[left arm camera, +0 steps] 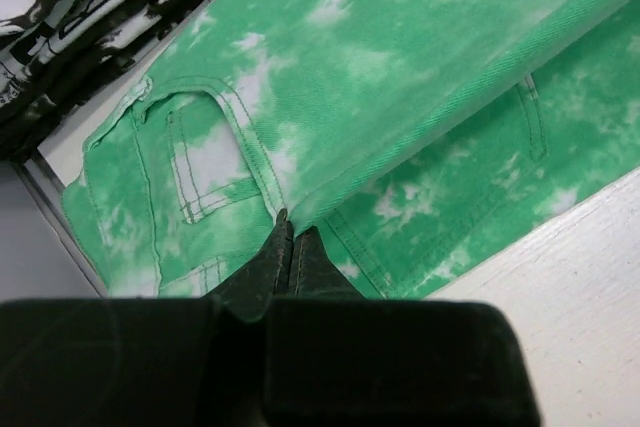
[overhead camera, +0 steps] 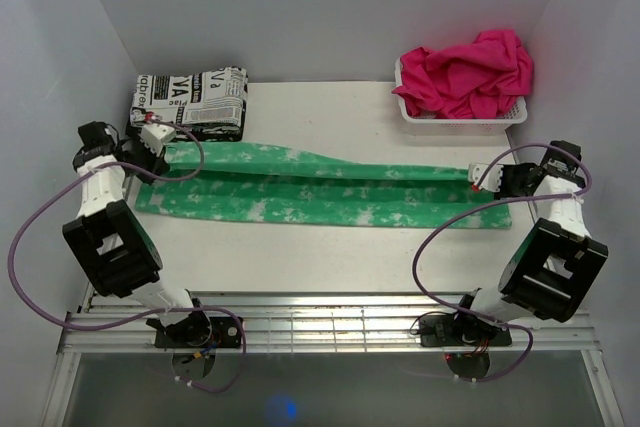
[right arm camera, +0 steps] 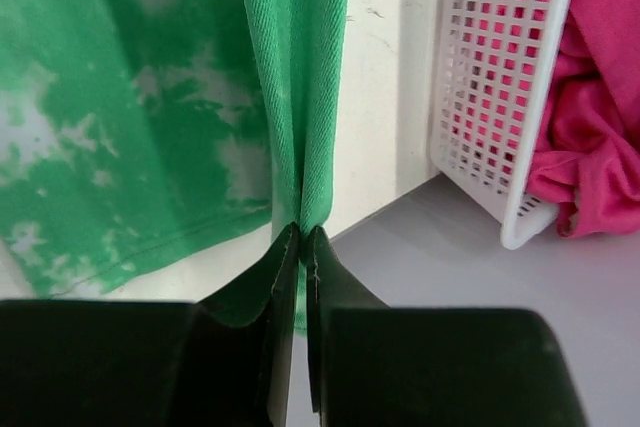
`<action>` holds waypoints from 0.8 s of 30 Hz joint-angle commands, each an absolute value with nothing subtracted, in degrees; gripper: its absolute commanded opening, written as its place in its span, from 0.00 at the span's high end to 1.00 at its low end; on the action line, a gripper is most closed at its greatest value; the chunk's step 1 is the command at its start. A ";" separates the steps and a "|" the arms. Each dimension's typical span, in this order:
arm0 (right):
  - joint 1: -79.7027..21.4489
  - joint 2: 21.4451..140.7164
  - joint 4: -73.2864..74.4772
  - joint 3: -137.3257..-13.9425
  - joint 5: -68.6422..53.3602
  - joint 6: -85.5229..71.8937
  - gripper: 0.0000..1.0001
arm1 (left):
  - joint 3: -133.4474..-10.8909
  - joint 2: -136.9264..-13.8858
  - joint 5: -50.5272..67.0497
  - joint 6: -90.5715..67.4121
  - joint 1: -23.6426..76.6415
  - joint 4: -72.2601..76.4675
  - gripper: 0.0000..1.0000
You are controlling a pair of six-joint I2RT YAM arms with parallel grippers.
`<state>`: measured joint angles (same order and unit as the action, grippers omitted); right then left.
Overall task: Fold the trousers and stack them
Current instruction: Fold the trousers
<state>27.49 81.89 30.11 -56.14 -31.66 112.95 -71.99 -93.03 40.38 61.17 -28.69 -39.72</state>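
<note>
The mint green tie-dye trousers [overhead camera: 320, 192] lie stretched left to right across the table, one leg partly folded over the other. My left gripper [overhead camera: 168, 147] is shut on the waist end at the left; the left wrist view shows the closed fingertips [left arm camera: 290, 237] pinching a fold of the trousers [left arm camera: 400, 77] near a front pocket. My right gripper [overhead camera: 478, 179] is shut on the leg hem at the right; the right wrist view shows the cloth [right arm camera: 295, 97] pulled taut and clamped between the fingertips [right arm camera: 302, 237].
A folded black-and-white newsprint cloth [overhead camera: 190, 100] lies at the back left, right behind the left gripper. A white basket [overhead camera: 460, 119] with hot-pink cloth [overhead camera: 468, 69] stands at the back right, close to the right gripper. Grey walls enclose the table.
</note>
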 commanded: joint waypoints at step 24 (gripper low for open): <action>32.70 81.73 14.56 -43.53 -19.51 121.40 0.22 | -55.98 -97.39 29.61 69.08 -34.01 -35.23 1.00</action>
